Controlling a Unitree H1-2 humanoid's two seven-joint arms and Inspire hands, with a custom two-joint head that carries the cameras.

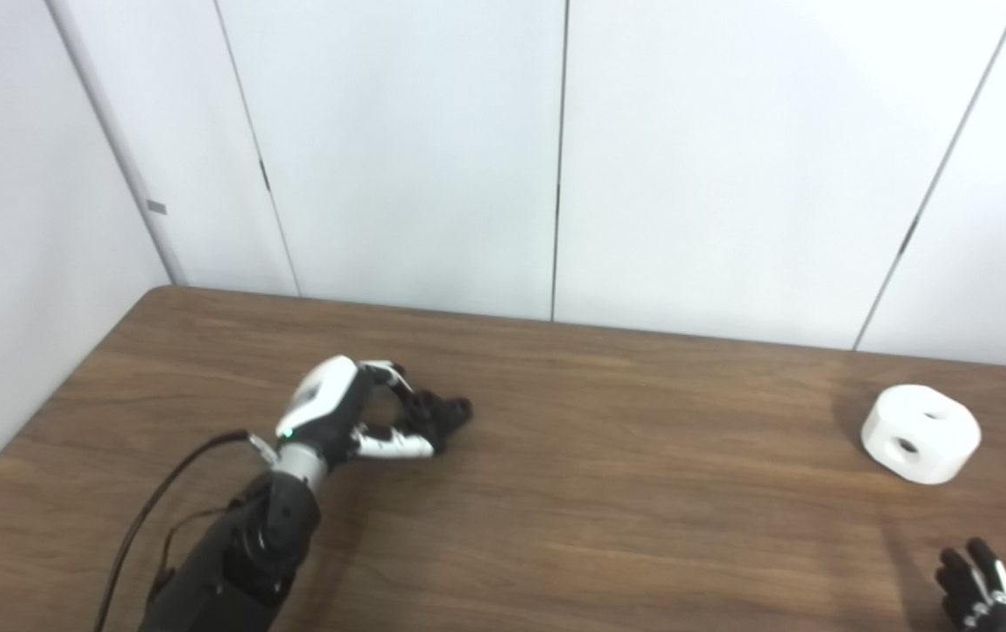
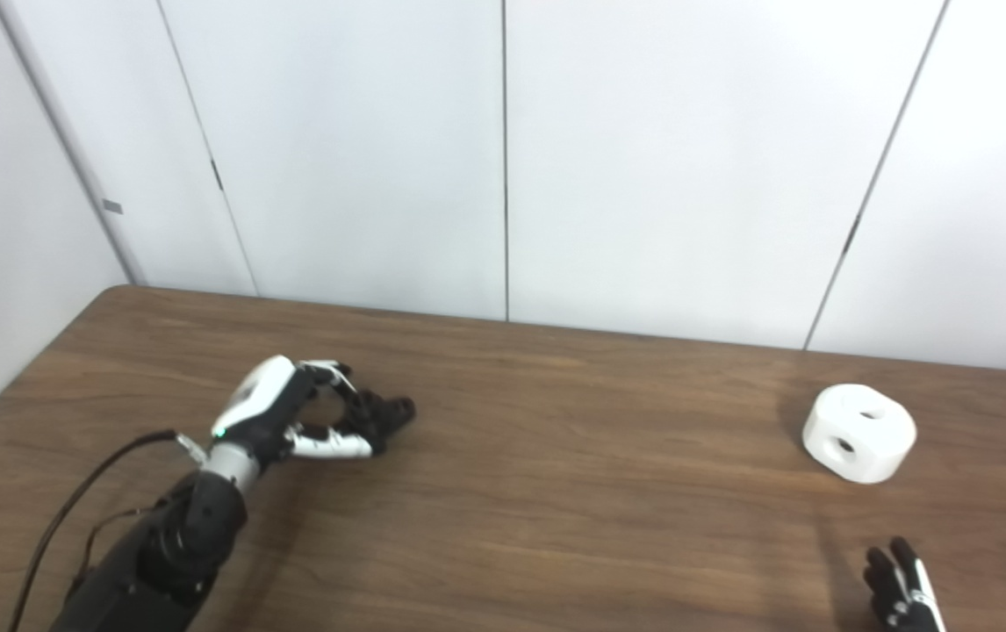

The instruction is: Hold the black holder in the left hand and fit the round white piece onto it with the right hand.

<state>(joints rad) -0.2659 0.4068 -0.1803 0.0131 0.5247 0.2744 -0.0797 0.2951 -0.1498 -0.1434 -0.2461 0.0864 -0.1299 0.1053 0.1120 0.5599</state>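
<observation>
The black holder [image 1: 443, 412] lies on the brown table [image 1: 626, 491] at the left. My left hand [image 1: 354, 414] reaches in from the lower left, and its fingers [image 1: 387, 372] and thumb close around the holder's near end, low on the tabletop. The round white piece [image 1: 920, 433], with a hole on top and one in its side, stands alone at the far right, also in the right eye view [image 2: 858, 432]. Only the fingertips of my right hand [image 1: 981, 586] show at the bottom right corner. They are stretched out, hold nothing and are well short of the white piece.
White wall panels [image 1: 556, 158] stand right behind the table's far edge. A black cable [image 1: 152, 509] runs along my left forearm. The table's left edge [image 1: 38, 412] slants close to the left arm.
</observation>
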